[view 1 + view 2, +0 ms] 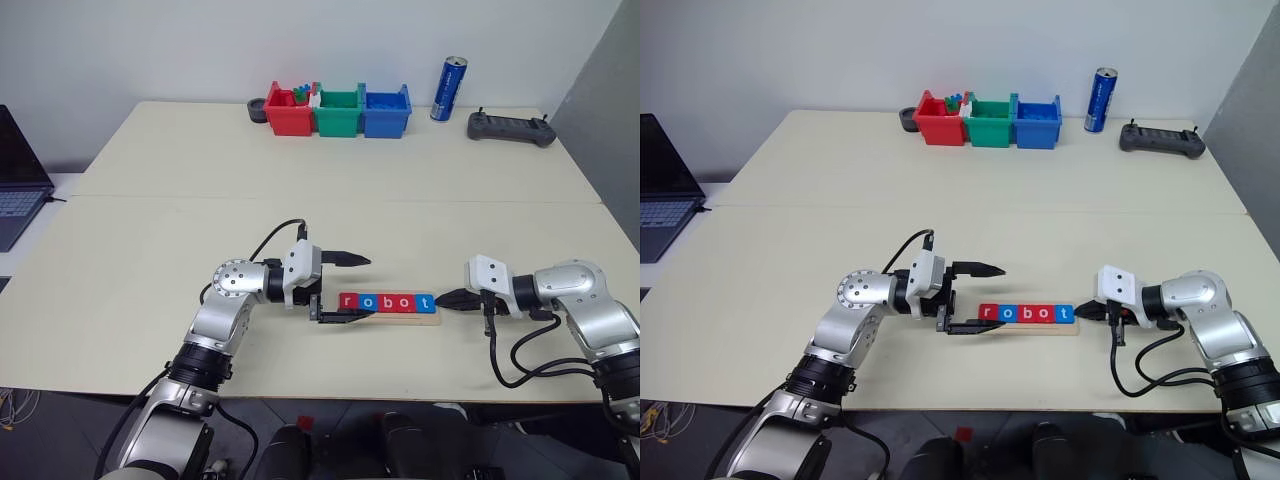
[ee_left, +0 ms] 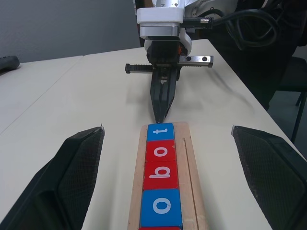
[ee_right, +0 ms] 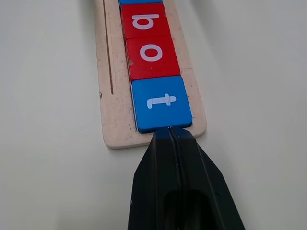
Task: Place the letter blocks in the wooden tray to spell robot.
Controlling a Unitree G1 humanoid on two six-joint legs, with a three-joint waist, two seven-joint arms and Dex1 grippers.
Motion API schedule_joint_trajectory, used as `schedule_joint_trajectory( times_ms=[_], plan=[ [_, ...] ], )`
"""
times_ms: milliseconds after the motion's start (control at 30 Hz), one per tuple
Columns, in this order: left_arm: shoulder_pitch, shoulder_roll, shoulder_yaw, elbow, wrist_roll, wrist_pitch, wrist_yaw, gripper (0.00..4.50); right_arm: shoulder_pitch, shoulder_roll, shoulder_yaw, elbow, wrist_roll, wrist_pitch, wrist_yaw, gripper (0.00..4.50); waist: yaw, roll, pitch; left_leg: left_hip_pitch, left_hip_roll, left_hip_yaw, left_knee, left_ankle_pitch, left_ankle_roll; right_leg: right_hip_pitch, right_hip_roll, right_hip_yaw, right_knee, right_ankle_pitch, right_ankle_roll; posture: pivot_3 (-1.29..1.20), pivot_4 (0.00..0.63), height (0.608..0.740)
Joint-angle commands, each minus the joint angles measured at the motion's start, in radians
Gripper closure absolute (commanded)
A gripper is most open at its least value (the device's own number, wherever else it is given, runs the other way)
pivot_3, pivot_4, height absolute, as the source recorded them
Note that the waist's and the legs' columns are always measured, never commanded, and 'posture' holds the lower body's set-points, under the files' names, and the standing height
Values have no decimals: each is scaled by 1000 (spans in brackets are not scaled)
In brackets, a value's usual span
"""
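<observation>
The wooden tray (image 1: 388, 316) lay on the pale worktop (image 1: 300, 180) near its front edge, between the two arms. The five letter blocks (image 1: 386, 302) sat in it side by side in one row, touching each other, and read "robot": red r, blue o, red b, red o, blue t. Beside the row, the tray's narrow groove (image 2: 187, 163) stayed bare.

The left gripper (image 1: 350, 288) pointed level toward the tray's "r" end, its jaws spread wide with nothing between them. One finger stood off the far side of that end, and the other hung at the near side, raised well above the worktop. In the left wrist view the two fingers (image 2: 72, 172) flanked the tray without pinching it.

The right gripper (image 3: 175, 143) had its jaws pressed fully together, holding nothing. Their joined tip met the outer edge of the blue "t" block (image 3: 160, 103) at the tray's other end.

At the back of the worktop stood a red bin (image 1: 289, 112), a green bin (image 1: 339, 112) and a blue bin (image 1: 385, 112) in a row, with a blue can (image 1: 449, 88) and a dark handheld controller (image 1: 511, 127) to their right. A laptop (image 1: 18, 180) sat off the left edge.
</observation>
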Motion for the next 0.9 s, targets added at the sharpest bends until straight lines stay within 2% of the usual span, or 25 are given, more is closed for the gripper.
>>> schedule_joint_trajectory(
  times_ms=[33, 500, 800, 900],
  plan=[
    [2, 6, -1, -34, -4, -1, 5, 0, -10, 1, -8, -32, 13, 1, 0, 4479, 0, 0, 0, 0, 0, 0, 0, 0, 0, 0, 0, 0, 0, 0, 0, 0, 150, 740],
    [7, 10, 3, -39, 0, 4, 12, 0, -29, 2, -32, -29, 29, 26, 7, 4479, 0, 0, 0, 0, 0, 0, 0, 0, 0, 0, 0, 0, 0, 0, 0, 0, 150, 740],
    [1, 23, 4, -23, 27, 12, 48, 0, 18, -79, -85, -103, 81, 55, 32, 4479, 1, 0, 0, 0, 0, 0, 0, 0, 0, 0, 0, 0, 0, 0, 0, 0, 150, 740],
    [2, 35, 2, -24, 44, 25, 64, 0, 75, -107, -118, -184, 127, 98, 45, 3909, 3, 0, 0, 0, 0, 0, 0, 0, 0, 0, 0, 0, 0, 0, 0, 0, 150, 740]
  ],
)
